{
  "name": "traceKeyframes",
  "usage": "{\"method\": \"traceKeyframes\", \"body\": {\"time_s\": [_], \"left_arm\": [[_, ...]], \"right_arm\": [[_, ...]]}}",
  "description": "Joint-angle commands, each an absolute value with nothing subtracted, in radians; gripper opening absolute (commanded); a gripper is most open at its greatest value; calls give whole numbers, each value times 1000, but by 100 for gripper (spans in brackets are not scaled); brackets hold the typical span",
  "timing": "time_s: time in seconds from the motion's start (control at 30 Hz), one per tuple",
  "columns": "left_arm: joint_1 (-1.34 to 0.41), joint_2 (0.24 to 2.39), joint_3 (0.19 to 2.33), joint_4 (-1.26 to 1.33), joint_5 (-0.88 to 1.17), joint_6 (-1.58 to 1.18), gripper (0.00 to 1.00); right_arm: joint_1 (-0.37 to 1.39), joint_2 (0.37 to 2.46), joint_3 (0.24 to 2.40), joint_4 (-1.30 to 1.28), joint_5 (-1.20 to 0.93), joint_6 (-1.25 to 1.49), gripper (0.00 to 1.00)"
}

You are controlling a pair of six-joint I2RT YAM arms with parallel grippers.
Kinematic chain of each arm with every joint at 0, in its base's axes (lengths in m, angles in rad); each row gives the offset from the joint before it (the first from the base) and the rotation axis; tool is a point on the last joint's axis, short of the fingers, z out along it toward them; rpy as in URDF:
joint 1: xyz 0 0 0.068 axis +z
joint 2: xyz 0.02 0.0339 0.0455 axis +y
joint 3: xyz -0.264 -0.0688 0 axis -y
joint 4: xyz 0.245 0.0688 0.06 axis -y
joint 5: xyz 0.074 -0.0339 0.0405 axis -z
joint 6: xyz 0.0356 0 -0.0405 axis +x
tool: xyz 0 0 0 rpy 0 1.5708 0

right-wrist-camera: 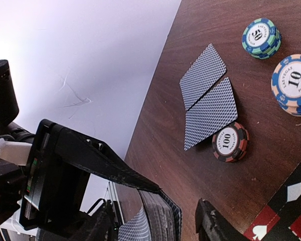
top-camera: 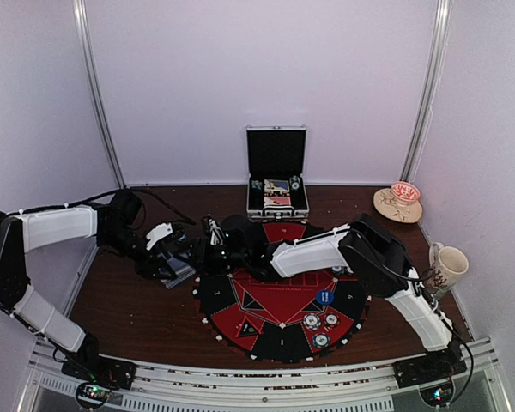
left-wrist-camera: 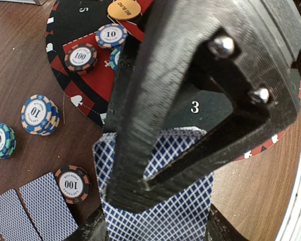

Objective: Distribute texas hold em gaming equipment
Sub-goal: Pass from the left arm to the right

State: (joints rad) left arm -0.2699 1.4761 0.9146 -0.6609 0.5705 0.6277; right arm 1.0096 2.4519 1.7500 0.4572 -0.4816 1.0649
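White walls close round a dark wooden table. A round red-and-black mat lies toward its near edge and an open case stands at the far edge.

Our left gripper is clamped on the deck. It holds the deck off the table just past the mat's left rim, checked back showing, so the whole deck is offered to the other arm. Our right arm reaches across the mat to it. The right gripper has its jaws apart, one on each side of the deck's upper edge. The right wrist view shows a gap beside one finger, so we judge nothing is pinched yet. Held in the air, the deck gives those fingers an edge to bite, which a card flat on wood would not.

One place toward the left edge looks dealt. Two cards lie face down, touching, with the 100s just beside them and stacks of 10s and 50s near. More chips sit on the mat by its near rim, and an orange disc lies on the mat too.

We judge the step in hand is passing the whole deck from the left gripper to the right.
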Motion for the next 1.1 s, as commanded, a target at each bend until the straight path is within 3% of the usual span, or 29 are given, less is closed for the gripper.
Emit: {"method": "traceKeyframes", "body": {"time_s": [0.0, 0.17, 0.37, 0.47, 0.67, 1.07], "left_arm": [[-277, 1445, 906, -656, 601, 649, 58], [-279, 1450, 910, -656, 607, 648, 58], [-279, 1457, 912, -655, 617, 649, 59], [-279, 1455, 906, -646, 612, 645, 64], [-279, 1437, 897, -638, 612, 644, 97], [-279, 1502, 997, -649, 787, 630, 98]], "right_arm": [[1014, 2476, 1784, 460, -515, 1071, 51], [1018, 2487, 1787, 464, -540, 1074, 33], [1019, 2492, 1795, 477, -569, 1089, 0], [1019, 2475, 1789, 471, -570, 1079, 0], [1016, 2407, 1738, 447, -519, 1044, 0], [1003, 2091, 1473, 344, -383, 888, 0]]}}
